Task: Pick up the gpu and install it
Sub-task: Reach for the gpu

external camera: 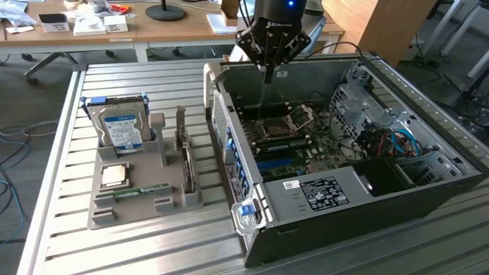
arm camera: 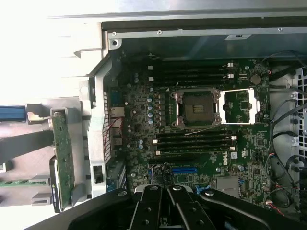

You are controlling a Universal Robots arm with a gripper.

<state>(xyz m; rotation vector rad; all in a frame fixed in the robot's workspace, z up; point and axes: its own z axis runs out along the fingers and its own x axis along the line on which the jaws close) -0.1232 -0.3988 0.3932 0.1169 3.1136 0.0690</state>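
The gripper (external camera: pixel 267 75) hangs over the open computer case (external camera: pixel 428 189), above the back part of the motherboard (external camera: pixel 306 143). Its fingers (arm camera: pixel 152 203) are pressed together to a point and hold nothing. Small white lettering on the gripper's black body is too fine to read.

The gpu (external camera: pixel 185 157) stands on edge in a slot of the grey holder (external camera: pixel 114 212), which lies on the slatted metal desk (external camera: pixel 114 252) just beside the case, on the exterior view's left. It is well apart from the gripper. In the wrist view the gpu (arm camera: pixel 63 148) shows as a thin green board seen from its edge, with a dark part alongside it.

On the motherboard (arm camera: pixel 249 143) the word "DELL" is printed in white near the blue slot (arm camera: pixel 184 170); the processor socket (arm camera: pixel 197 106) lies open with its frame swung aside. A black and white label (external camera: pixel 321 193) sits on the power supply, its text too small to read.

The holder also carries a hard drive (external camera: pixel 122 129) with a blue and white label, standing upright, a square processor chip (external camera: pixel 114 175) and a narrow green memory stick (external camera: pixel 141 191).
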